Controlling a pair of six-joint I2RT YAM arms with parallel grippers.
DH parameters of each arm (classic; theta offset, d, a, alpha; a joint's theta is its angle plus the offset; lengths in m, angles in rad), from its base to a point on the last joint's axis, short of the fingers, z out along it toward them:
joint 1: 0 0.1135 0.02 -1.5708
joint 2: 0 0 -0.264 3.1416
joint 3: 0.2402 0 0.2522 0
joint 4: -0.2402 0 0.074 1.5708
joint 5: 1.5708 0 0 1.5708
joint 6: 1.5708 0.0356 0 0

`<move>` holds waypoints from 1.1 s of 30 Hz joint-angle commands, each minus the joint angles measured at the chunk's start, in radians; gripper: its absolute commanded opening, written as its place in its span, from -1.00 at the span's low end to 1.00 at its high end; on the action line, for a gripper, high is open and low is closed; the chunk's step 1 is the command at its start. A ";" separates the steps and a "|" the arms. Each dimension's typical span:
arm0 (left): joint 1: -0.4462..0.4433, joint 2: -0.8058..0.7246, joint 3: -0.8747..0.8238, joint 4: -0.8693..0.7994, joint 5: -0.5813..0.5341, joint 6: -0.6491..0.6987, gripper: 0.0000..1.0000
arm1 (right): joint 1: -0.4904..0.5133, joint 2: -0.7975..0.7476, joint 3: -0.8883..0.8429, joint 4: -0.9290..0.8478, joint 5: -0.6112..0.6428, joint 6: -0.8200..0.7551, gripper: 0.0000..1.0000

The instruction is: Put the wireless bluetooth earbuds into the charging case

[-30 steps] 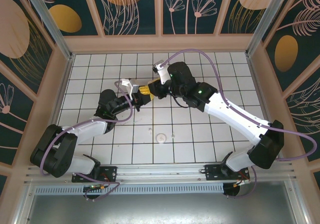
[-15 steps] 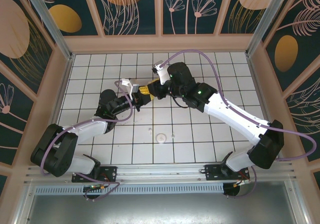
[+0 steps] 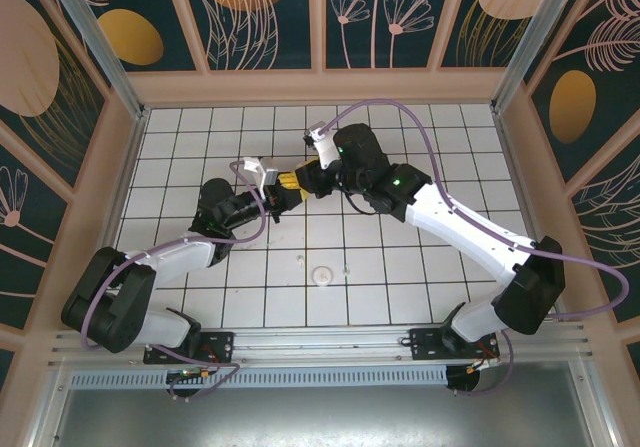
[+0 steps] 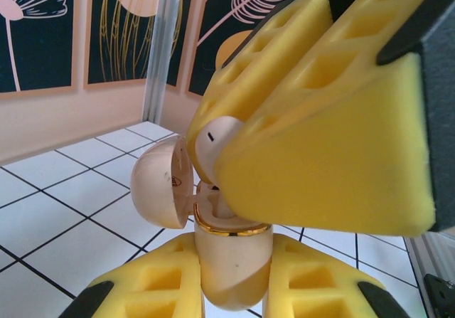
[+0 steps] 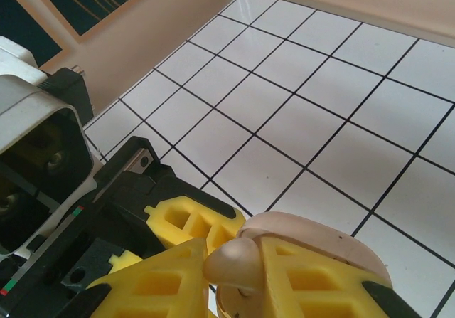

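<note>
Left pincer (image 4: 231, 284) grips open charging case (image 4: 229, 255), right pincer's (image 4: 212, 134) earbud (image 4: 215, 146) just above.

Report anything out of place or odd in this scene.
Nothing looks damaged or spilled. The left gripper holds the charging case with its lid open, and the right gripper pinches an earbud at its mouth. One loose end: a tiny pale speck lies on the table near a round disc, too small to identify.

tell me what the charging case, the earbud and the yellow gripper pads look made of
Charging case: probably hard plastic, cream, smooth satin; soft highlights on the lid, with a shiny gold band, likely metallic plating, around the rim.
Earbud: the same smooth cream plastic look, one dark slit.
Yellow pads: seemingly matte foam or soft rubber; grainy surface with moulded cut-out pockets.
</note>
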 commanded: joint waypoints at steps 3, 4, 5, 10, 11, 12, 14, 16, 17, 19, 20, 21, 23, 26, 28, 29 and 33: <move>-0.008 -0.036 0.028 0.094 0.010 0.005 -0.73 | -0.001 0.026 -0.012 -0.081 -0.073 -0.024 -0.54; -0.009 -0.038 0.028 0.093 0.011 0.006 -0.73 | -0.003 0.026 -0.014 -0.086 -0.080 -0.030 -0.54; -0.008 -0.040 0.028 0.093 0.011 0.008 -0.72 | -0.008 0.024 -0.014 -0.092 -0.086 -0.032 -0.53; -0.010 -0.045 0.026 0.091 0.016 0.012 -0.71 | -0.031 0.010 -0.016 -0.101 -0.093 -0.023 -0.48; -0.010 -0.047 0.025 0.093 0.017 0.012 -0.72 | -0.034 0.009 -0.017 -0.099 -0.094 -0.021 -0.46; -0.010 -0.047 0.024 0.092 0.016 0.011 -0.72 | -0.036 0.007 -0.018 -0.096 -0.097 -0.020 -0.45; -0.012 -0.047 0.025 0.092 0.016 0.013 -0.71 | -0.038 0.008 -0.018 -0.094 -0.103 -0.018 -0.45; -0.012 -0.048 0.026 0.093 0.018 0.014 -0.71 | -0.037 0.011 -0.014 -0.093 -0.101 -0.015 -0.44; -0.013 -0.048 0.026 0.094 0.019 0.015 -0.72 | -0.039 0.012 -0.014 -0.093 -0.098 -0.015 -0.44; -0.015 -0.047 0.026 0.095 0.017 0.017 -0.71 | -0.042 0.016 -0.010 -0.094 -0.088 -0.011 -0.42; -0.015 -0.047 0.026 0.094 0.015 0.019 -0.71 | -0.043 0.018 -0.008 -0.094 -0.087 -0.009 -0.41; -0.015 -0.046 0.026 0.095 0.016 0.020 -0.71 | -0.046 0.020 -0.006 -0.093 -0.085 -0.008 -0.40; -0.016 -0.045 0.026 0.094 0.012 0.022 -0.71 | -0.050 0.024 -0.003 -0.091 -0.077 -0.002 -0.40; -0.015 -0.046 0.025 0.098 0.005 0.024 -0.71 | -0.056 0.026 -0.002 -0.089 -0.068 0.005 -0.35; -0.016 -0.047 0.023 0.100 0.001 0.026 -0.71 | -0.062 0.027 0.000 -0.087 -0.066 0.011 -0.34; -0.016 -0.047 0.023 0.100 0.001 0.027 -0.71 | -0.063 0.027 0.001 -0.085 -0.067 0.014 -0.33; -0.016 -0.049 0.025 0.095 -0.005 0.029 -0.71 | -0.064 0.030 0.010 -0.075 -0.070 0.024 -0.28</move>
